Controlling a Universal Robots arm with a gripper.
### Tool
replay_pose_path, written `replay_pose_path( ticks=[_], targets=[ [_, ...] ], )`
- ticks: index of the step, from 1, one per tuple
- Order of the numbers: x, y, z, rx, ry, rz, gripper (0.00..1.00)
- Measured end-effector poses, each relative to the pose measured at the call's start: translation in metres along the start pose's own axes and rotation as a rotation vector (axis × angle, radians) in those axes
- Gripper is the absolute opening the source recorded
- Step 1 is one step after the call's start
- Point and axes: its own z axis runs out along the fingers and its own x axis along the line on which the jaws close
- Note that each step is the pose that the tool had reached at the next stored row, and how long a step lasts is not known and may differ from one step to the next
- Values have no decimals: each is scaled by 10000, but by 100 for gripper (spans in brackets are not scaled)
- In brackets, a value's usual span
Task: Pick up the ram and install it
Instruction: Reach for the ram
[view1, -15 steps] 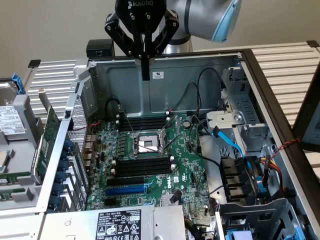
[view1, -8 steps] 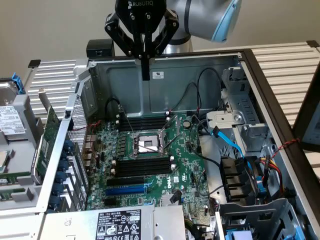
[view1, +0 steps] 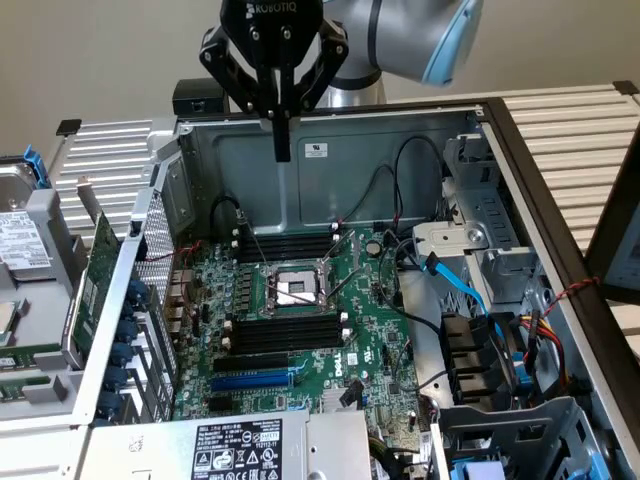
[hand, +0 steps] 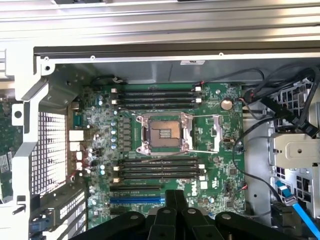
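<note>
While the open computer case (view1: 250, 165) lies with its motherboard (view1: 372, 350) exposed, the gripper (view1: 283, 150) hangs above the case's far wall, fingers (view1: 283, 132) pressed together and holding nothing; the ram (view1: 28, 353) seems to lie outside the case, at the exterior view's left edge.

The brand name ROBOTIQ stood in white capitals on the black body of the gripper (view1: 283, 150), its first letter partly cut off in the exterior view. A white DELL mark was printed on the green motherboard (view1: 375, 330) near the lower memory slots, and it could also be seen in the wrist view. The power supply label (view1: 236, 450), the white sticker (view1: 318, 148) on the case wall and the drive label (view1: 20, 240) carried print too small to read.
</note>
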Motion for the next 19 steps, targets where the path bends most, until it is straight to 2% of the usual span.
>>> replay_pose_path(
  ticks=[19],
  targets=[
    [862,-78,-12,-1,2,-1,11]
  ],
)
